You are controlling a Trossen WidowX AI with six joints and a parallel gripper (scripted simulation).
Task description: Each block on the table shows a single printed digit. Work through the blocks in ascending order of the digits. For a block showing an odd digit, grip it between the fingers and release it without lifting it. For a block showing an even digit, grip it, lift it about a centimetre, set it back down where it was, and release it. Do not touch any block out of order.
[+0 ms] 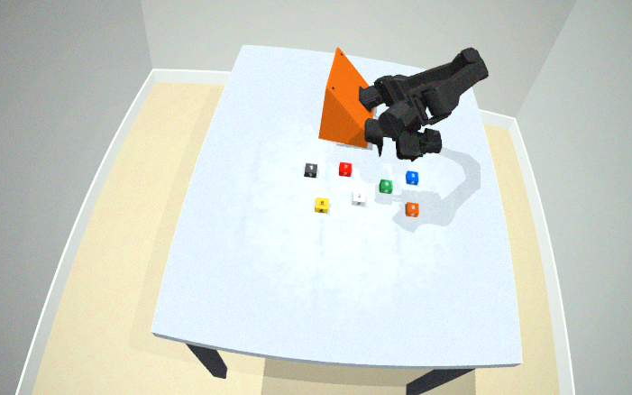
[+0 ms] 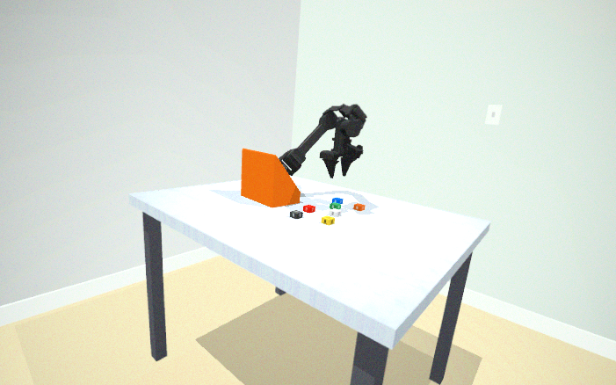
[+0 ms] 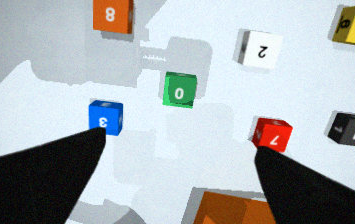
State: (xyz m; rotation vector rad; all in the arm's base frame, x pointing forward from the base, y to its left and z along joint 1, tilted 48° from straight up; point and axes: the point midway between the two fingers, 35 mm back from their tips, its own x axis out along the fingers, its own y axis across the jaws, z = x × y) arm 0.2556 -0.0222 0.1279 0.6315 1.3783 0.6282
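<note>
White table [image 1: 337, 294] [image 2: 309, 248] beneath open hand [image 1: 392, 147] [image 2: 338, 176] [image 3: 182, 144]

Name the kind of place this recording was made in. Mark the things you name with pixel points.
Probably a bare room set up as a robot test station: a lone table [image 1: 337, 314] [image 2: 300, 248], a black arm [image 1: 455, 93] [image 2: 311, 139] on an orange wedge-shaped base [image 1: 342, 110] [image 2: 257, 177], and a wall switch or socket plate [image 2: 489, 120] on a plain wall.

- Bright overall, nearly washed out on the pale blue-white tabletop [image 1: 337, 294] [image 2: 300, 248] [image 3: 143, 112]
- Soft grey shadows across it
- Fine grain
- Table edges bowed in top view
</note>
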